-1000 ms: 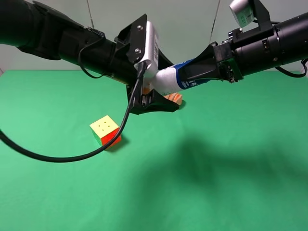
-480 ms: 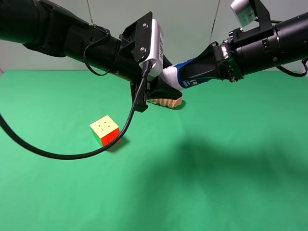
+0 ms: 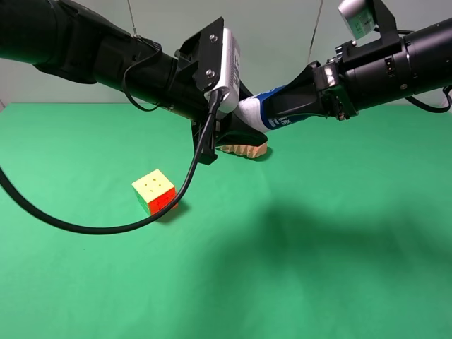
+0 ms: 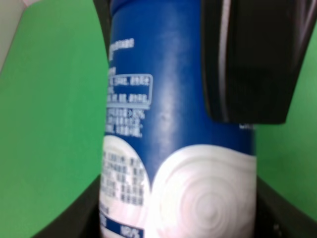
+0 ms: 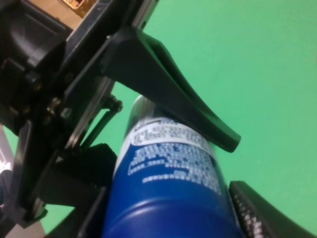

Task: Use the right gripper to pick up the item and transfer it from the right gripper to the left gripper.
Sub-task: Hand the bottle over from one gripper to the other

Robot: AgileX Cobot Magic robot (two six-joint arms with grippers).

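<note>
blocked: cube left-centre; roll just under left gripper; cable sagging low, left | open: surface front-right

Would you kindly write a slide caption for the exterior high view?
Mid-air handover: right gripper holds the bottle with the left gripper around its white end.

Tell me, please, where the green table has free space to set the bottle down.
The near half of the table is bare, and the right side past the bread roll too. Left of the cube is also bare. Crowded: back middle, where the left hand and right hand meet near the roll.
</note>
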